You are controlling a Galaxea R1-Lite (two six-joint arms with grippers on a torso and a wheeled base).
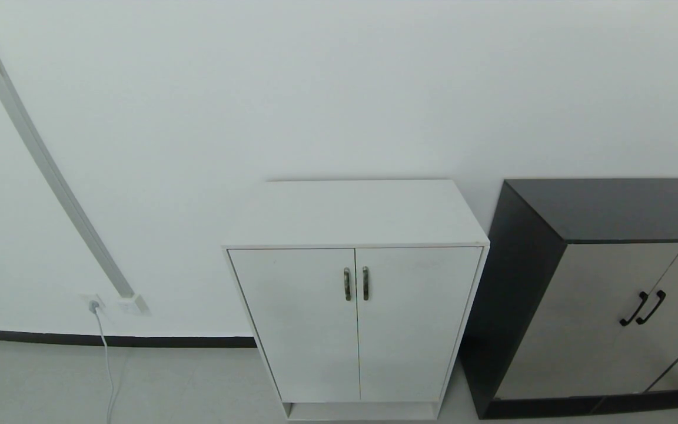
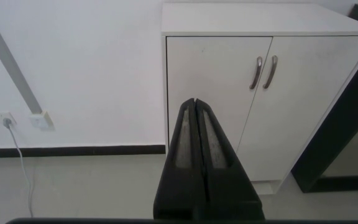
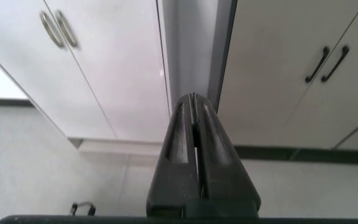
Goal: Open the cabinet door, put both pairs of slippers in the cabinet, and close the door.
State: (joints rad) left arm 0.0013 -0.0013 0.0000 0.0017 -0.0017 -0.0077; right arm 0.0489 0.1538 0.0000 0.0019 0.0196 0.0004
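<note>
Beyond left end effector [image 2: 195, 101] and right end effector [image 3: 194, 97], both closed, empty, white cabinet [image 1: 298, 324], unopened, well apart.

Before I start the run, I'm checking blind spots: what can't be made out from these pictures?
White cabinet: inside hidden behind its closed doors, every view.
Floor before it: cut off by the head view's bottom edge; left gripper and right gripper cover part in the wrist views.
Black cabinet: right side cut off by the head view's edge.
Small dark object on the floor, right wrist view: too small to identify.
</note>
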